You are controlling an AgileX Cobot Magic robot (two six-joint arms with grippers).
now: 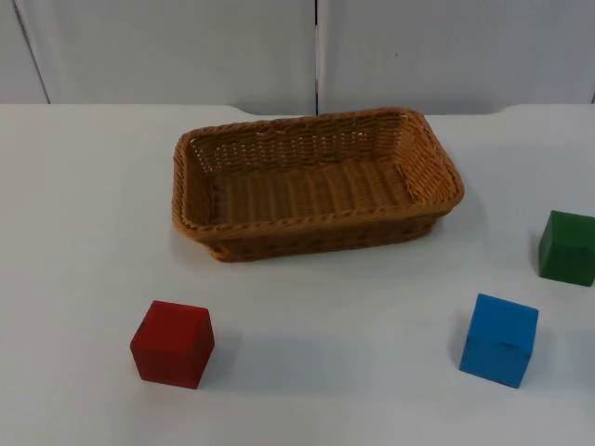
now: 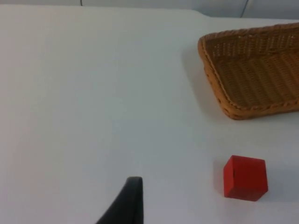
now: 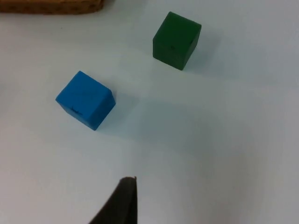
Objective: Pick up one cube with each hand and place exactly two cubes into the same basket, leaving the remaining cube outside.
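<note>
An empty woven basket [image 1: 307,221] stands at the middle back of the table. A red cube [image 1: 172,343] sits front left, a blue cube [image 1: 499,340] front right, and a green cube [image 1: 568,247] at the right edge. All three rest on the table, outside the basket. My left gripper [image 2: 128,200] hangs over bare table, well apart from the red cube [image 2: 245,178] and the basket [image 2: 210,77]. My right gripper [image 3: 122,200] hangs above the table, short of the blue cube [image 3: 85,99] and the green cube [image 3: 176,40]. Neither gripper touches a cube.
The white table top ends at a grey partition wall [image 1: 316,46] behind the basket. The basket's edge [image 3: 51,6] lies beyond the blue cube in the right wrist view. Bare table separates the red and blue cubes.
</note>
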